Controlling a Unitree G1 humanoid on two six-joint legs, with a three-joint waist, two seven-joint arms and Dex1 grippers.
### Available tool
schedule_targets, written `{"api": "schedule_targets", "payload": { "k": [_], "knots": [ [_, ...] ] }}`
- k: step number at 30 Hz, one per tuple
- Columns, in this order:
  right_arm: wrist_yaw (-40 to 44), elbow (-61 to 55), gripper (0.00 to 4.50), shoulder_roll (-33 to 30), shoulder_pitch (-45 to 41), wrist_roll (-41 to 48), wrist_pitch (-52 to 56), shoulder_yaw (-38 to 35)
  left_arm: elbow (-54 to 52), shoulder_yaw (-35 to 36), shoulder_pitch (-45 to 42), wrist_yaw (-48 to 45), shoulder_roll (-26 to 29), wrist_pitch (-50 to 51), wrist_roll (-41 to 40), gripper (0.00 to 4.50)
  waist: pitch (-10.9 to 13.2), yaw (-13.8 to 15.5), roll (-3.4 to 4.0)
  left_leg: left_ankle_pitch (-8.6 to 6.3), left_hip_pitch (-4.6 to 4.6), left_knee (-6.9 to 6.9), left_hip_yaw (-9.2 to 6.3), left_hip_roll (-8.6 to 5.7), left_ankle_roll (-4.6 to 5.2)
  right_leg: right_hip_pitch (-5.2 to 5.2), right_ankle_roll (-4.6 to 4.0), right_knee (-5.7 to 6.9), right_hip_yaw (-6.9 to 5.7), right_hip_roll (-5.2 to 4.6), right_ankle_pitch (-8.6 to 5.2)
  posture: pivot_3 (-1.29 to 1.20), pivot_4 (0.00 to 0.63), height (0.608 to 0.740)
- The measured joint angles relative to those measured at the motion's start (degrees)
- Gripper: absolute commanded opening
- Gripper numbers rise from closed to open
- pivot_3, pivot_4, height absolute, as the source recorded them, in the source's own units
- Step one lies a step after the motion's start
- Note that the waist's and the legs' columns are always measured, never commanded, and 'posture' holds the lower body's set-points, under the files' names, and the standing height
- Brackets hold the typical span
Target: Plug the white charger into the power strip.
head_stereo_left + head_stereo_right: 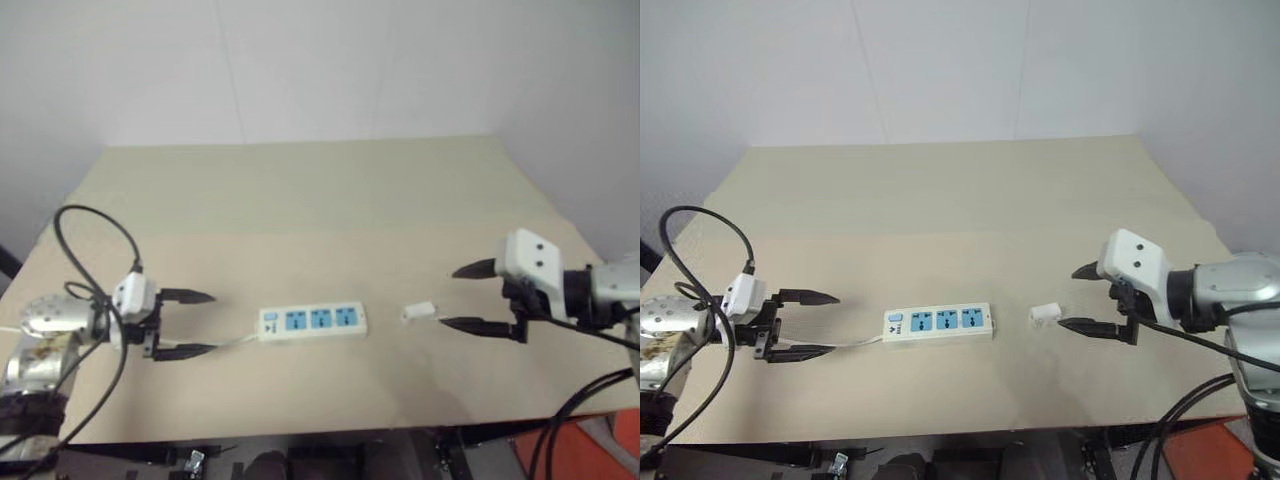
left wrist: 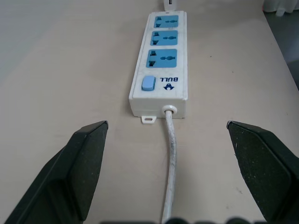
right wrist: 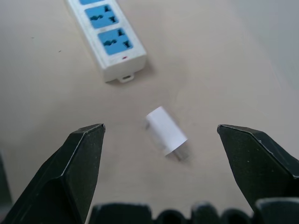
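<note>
White power strip (image 1: pixel 313 321) lies flat mid-table (image 1: pixel 300 200), three blue sockets up, its cord (image 2: pixel 171 158) running toward my left gripper (image 1: pixel 186 323), whose fingers are spread wide and empty. Just past its far end lies the white charger (image 1: pixel 418 312), probably on its side, before my right gripper (image 1: pixel 478 297), equally wide and empty.

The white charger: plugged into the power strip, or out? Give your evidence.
Out. The white charger lies on its side on the table, apart from the power strip, whose three blue sockets are empty.
</note>
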Motion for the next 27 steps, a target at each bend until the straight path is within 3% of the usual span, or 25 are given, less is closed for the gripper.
{"api": "schedule_targets", "payload": {
  "k": [27],
  "knots": [
    [-7.35, 1.23, 4.5, -5.18, 5.66, 4.25, -4.82, 0.67, -2.61, -0.15, 2.33, 4.77, -0.17, 0.91, 1.21, 4.46, 0.08, 0.22, -0.14, -0.01, -0.02, 0.0, 0.09, 0.02, 0.02, 0.01, -0.01, -0.04, 0.01, -0.01, 0.0, 0.0, 0.15, 0.74]
  ]
}}
